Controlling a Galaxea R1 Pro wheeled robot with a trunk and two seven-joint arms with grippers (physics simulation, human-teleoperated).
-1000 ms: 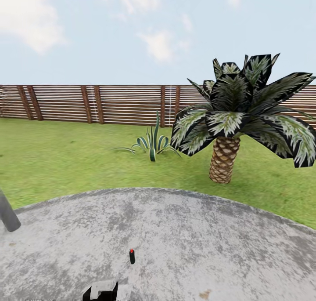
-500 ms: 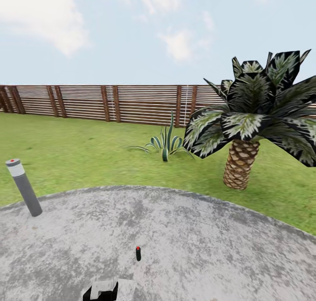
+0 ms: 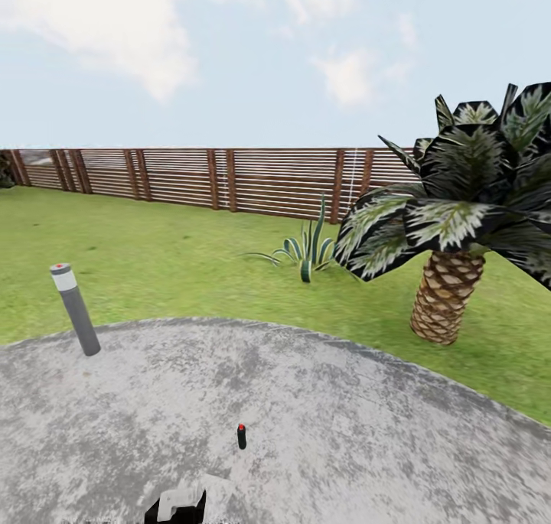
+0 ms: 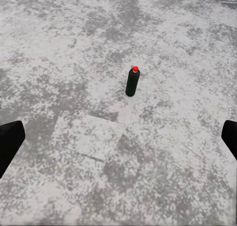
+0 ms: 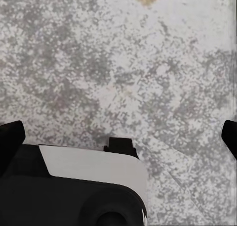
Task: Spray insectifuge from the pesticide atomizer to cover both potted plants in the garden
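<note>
View has panned left over the last second: lamp post [image 3: 75, 308] now fully in frame, palm [image 3: 459, 226] pushed right; camera moved, things did not. Atomizer [image 3: 242, 436] stands upright on near patio [image 3: 383, 432], ungrasped. Both grippers' fingers wide, empty. Lawn, fence [image 3: 229, 180] beyond.

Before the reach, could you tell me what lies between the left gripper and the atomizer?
Bare grey stone patio; in the left wrist view nothing stands between the open left gripper and the upright pesticide atomizer.
</note>
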